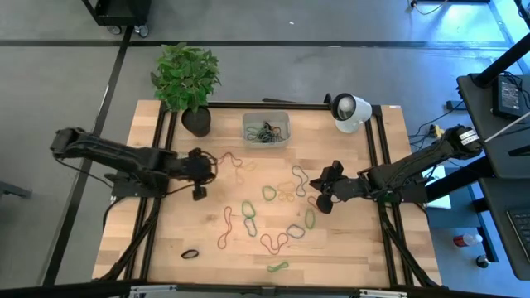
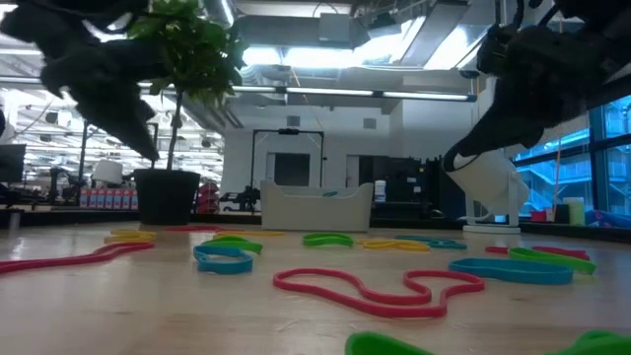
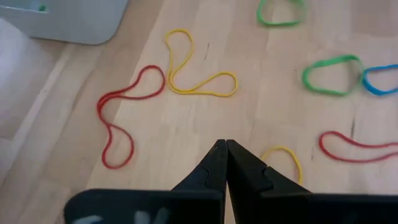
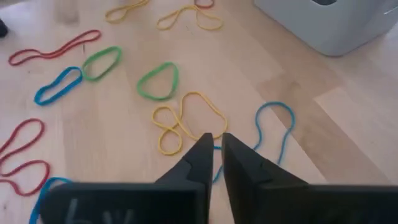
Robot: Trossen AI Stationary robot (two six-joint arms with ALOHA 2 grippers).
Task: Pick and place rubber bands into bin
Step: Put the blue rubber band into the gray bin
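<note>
Many rubber bands in red, yellow, green and blue lie flat and scattered on the wooden table [image 1: 348,240], such as a green one [image 1: 248,207]. The bin [image 1: 248,124] stands at the far middle with several bands inside. My left gripper [image 3: 225,144] is shut and empty above the table's left part, short of a red band [image 3: 121,112] and a yellow band [image 3: 199,78]. My right gripper [image 4: 214,140] hovers at the right with a narrow gap between its fingers, above a yellow band [image 4: 186,118] and a blue band [image 4: 277,130].
A potted plant [image 1: 189,83] stands at the far left beside the bin. A white round camera [image 1: 352,112] sits at the far right. Dark frame rails [image 1: 161,199] run along the table's left and right sides.
</note>
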